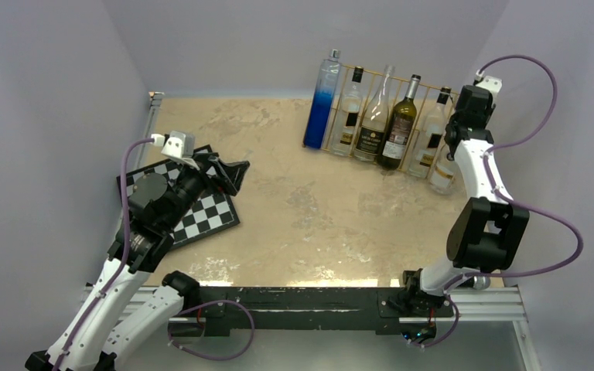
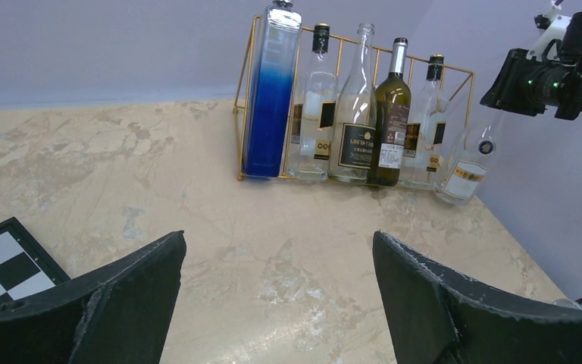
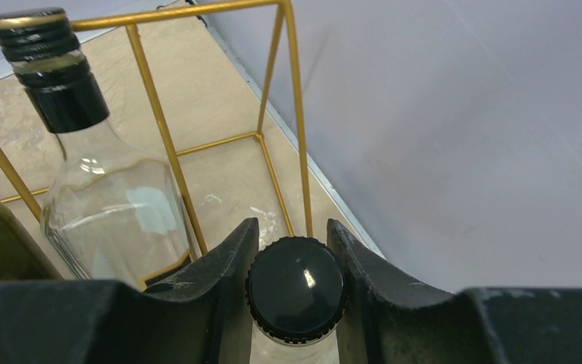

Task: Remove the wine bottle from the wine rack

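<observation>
**Right hand clamped on the end bottle's cap, left hand idle by the checkerboard**

Top external view: The wine rack [image 1: 371,73] stands at the far right of the marbled surface [image 1: 294,201], with a row of bottles upright in it and a tall blue bottle [image 1: 321,104] at its left end. At the rack's right end the clear wine bottle [image 1: 442,174] leans, its top hidden under the right hand [image 1: 455,143], which reaches down to it from above. Whether its base sits inside the frame I cannot tell. The left hand [image 1: 232,174] is held high over the black-and-white checkerboard [image 1: 209,212] on the left, well apart from the rack.

Left wrist view: The left hand's fingers [image 2: 121,303] stand wide apart with only bare surface between them. Across the surface the rack holds the blue bottle, clear bottles and one dark green bottle [image 2: 390,129]. The wine bottle [image 2: 466,171] tilts beside the rack's right end bar, under the right hand.

Right wrist view: The right hand's two black fingers press against either side of the wine bottle's black screw cap, so the hand is clamped on it. Just behind the cap rises the rack's gold corner post. A neighbouring clear bottle [image 3: 98,182] with a black cap stands to the left, inside the frame.
</observation>
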